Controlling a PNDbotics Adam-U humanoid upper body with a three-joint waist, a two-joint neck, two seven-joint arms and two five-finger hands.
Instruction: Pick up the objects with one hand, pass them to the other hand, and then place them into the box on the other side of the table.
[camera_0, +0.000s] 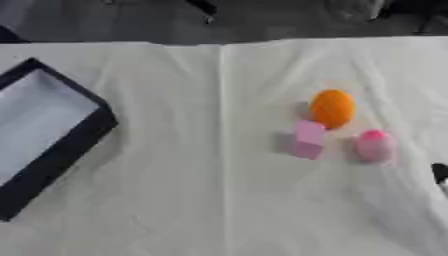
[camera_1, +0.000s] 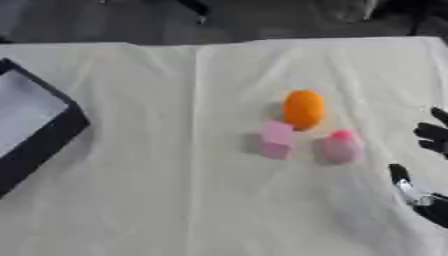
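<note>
**Three pieces grouped at centre-right, right hand waiting at the edge**

I see the smooth orange egg-shaped object, the pale pink block and the rounded pink object with a darker top clustered right of centre on the cream cloth-covered table, presumably within my right hand's reach; the black-walled, white-floored box sits at the left edge, so a handover makes sense; my right hand shows at the right edge, fingers spread and empty, near the rounded pink piece but not touching; the left hand is out of frame.
</note>
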